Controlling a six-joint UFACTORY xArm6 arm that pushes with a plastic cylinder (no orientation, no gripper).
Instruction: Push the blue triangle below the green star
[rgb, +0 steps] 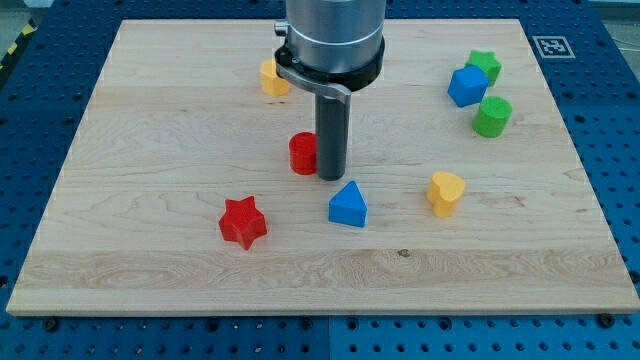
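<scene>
The blue triangle (348, 205) lies near the middle of the wooden board (150, 260), a little toward the view's bottom. The green star (485, 66) sits at the view's upper right, touching a blue cube (466, 86). My tip (331, 176) is just above the blue triangle and slightly to its left, a small gap apart from it. The tip stands right beside a red cylinder (303, 153), on that block's right side.
A green cylinder (492, 116) sits below the green star and blue cube. A yellow heart-shaped block (446, 192) lies right of the blue triangle. A red star (243, 222) lies at lower left. A yellow block (273, 77) is partly hidden behind the arm.
</scene>
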